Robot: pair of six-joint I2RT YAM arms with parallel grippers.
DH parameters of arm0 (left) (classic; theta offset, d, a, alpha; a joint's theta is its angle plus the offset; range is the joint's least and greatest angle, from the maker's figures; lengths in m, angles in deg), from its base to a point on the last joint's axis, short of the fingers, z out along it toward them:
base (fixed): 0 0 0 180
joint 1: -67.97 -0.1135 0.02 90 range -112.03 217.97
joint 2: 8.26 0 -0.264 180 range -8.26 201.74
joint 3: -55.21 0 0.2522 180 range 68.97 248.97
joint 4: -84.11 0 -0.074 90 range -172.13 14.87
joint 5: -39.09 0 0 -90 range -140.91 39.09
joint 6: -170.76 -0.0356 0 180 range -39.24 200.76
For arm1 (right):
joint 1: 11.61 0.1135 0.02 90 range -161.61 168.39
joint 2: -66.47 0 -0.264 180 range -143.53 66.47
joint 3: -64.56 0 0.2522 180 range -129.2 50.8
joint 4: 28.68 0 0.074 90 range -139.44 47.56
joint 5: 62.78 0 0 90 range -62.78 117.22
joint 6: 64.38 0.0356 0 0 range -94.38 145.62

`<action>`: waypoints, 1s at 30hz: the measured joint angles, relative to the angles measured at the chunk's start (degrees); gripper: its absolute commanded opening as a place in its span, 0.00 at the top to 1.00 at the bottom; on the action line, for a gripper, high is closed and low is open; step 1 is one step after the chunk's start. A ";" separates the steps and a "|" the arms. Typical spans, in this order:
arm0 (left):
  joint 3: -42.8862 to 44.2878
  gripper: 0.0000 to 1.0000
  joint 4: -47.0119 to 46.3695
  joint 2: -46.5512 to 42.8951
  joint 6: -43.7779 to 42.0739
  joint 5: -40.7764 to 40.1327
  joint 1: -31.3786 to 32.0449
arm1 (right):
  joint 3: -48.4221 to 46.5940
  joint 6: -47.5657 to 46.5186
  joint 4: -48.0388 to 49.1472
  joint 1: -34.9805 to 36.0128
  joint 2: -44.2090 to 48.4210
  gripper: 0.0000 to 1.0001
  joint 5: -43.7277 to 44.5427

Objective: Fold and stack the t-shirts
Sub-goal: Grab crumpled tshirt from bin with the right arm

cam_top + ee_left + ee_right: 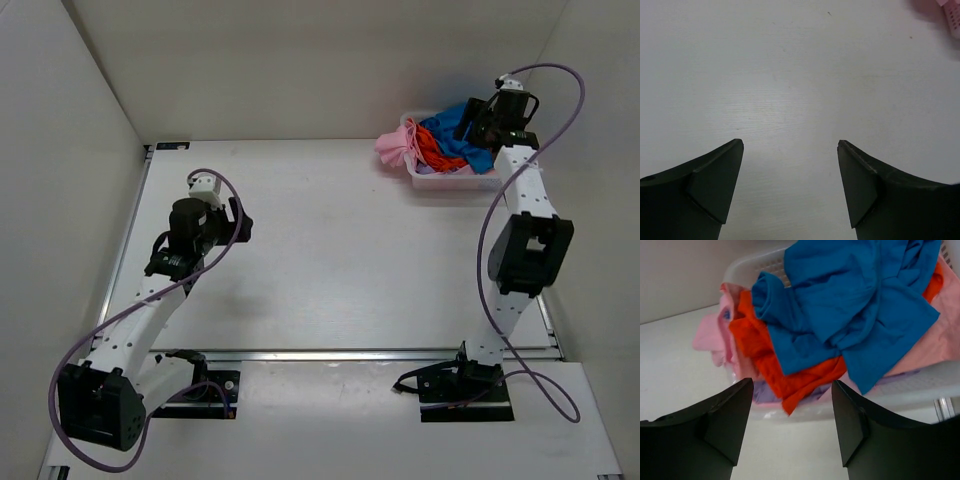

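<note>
Crumpled t-shirts fill a white basket (452,181) at the back right. The bright blue shirt (462,141) (855,305) lies on top. The orange shirt (433,146) (767,365) lies under it. The pink shirt (394,145) (710,335) hangs over the basket's left rim. A pale lilac shirt (762,392) shows low in the basket. My right gripper (792,382) (470,122) is open and empty, held over the basket's near rim. My left gripper (790,145) (240,222) is open and empty above bare table at the left.
White walls enclose the table on the left, back and right. The basket rim (920,380) crosses just beyond my right fingertips. A corner of the basket (951,15) shows at the top right of the left wrist view.
</note>
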 measured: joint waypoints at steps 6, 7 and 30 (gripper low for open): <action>1.31 0.08 0.20 2.91 -2.82 -5.68 1.22 | -19.15 -0.46 -4.13 -1.05 -20.15 0.28 1.73; 1.31 0.08 0.35 3.63 -3.02 -5.88 1.55 | -23.98 -0.37 -5.31 -1.53 -24.13 0.28 1.73; 0.35 0.55 0.33 0.79 0.04 -4.42 4.39 | -34.82 -4.39 -13.05 5.84 -9.81 1.00 7.61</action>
